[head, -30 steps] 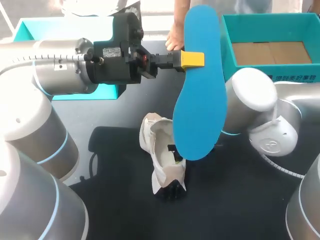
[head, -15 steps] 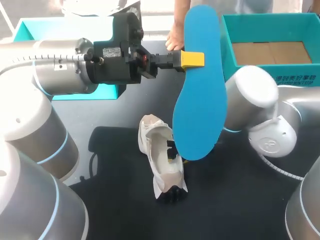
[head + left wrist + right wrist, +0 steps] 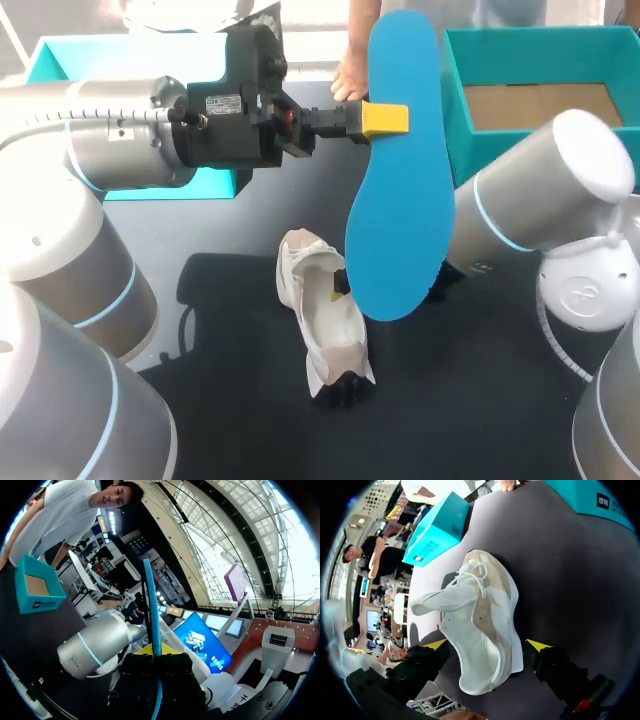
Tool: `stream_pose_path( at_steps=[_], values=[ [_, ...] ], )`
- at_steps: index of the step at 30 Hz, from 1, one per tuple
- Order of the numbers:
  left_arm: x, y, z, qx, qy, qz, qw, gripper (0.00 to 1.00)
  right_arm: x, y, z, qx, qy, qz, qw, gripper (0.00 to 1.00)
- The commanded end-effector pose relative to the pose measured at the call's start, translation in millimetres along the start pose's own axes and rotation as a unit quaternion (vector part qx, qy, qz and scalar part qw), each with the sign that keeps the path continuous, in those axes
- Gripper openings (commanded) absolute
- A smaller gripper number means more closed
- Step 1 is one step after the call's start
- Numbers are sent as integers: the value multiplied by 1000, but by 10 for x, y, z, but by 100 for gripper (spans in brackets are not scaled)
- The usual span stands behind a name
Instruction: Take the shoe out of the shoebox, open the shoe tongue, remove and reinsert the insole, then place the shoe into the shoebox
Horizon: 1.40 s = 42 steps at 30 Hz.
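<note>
The left gripper (image 3: 386, 118) is clamped on a flat blue foam insole (image 3: 400, 200) and holds it upright in the air above the middle of the dark tabletop (image 3: 480, 400). The head view shows the insole's broad face. The left wrist view shows it edge-on, a thin blue strip (image 3: 151, 610) rising from between that gripper's (image 3: 155, 652) fingers. The white and beige sneaker (image 3: 322, 310) rests near the tabletop's middle, partly hidden behind the insole in the head view, which also hides most of my right gripper. Only the right wrist view shows that gripper (image 3: 487, 645) clearly: its fingers are spread wide on either side of the sneaker (image 3: 482, 625), holding nothing, and the white tongue (image 3: 440, 601) is folded out sideways. The open teal cardboard shoebox (image 3: 540, 60) sits at the far right corner and a second teal cardboard box (image 3: 60, 62) at the far left corner. A person's hand (image 3: 350, 75) rests at the far edge.
</note>
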<state>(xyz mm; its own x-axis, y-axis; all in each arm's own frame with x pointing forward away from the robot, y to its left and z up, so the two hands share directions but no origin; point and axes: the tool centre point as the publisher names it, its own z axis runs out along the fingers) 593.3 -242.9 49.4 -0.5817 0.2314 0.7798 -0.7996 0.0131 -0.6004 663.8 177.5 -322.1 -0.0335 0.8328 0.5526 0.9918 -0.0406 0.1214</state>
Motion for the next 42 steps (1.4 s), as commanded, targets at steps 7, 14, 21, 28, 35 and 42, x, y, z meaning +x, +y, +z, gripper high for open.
stream_pose_path(
  at_steps=[7,14,21,28,35,42],
  values=[
    [14,32,10,3,-2,0,1000,0,-60,-31,-157,0,11,-1,1000,100],
    [14,32,10,3,-2,0,1000,0,92,31,-341,-29,57,7,998,100],
    [14,32,10,3,-2,0,1000,0,244,101,-652,-12,141,-3,990,100],
    [14,32,10,3,-2,0,1000,0,178,148,-873,20,225,-10,974,100],
    [14,32,10,3,-2,0,1000,0,126,217,-1239,13,280,6,960,100],
    [14,32,10,3,-2,0,1000,0,244,302,-1530,15,333,23,943,100]
  ],
)
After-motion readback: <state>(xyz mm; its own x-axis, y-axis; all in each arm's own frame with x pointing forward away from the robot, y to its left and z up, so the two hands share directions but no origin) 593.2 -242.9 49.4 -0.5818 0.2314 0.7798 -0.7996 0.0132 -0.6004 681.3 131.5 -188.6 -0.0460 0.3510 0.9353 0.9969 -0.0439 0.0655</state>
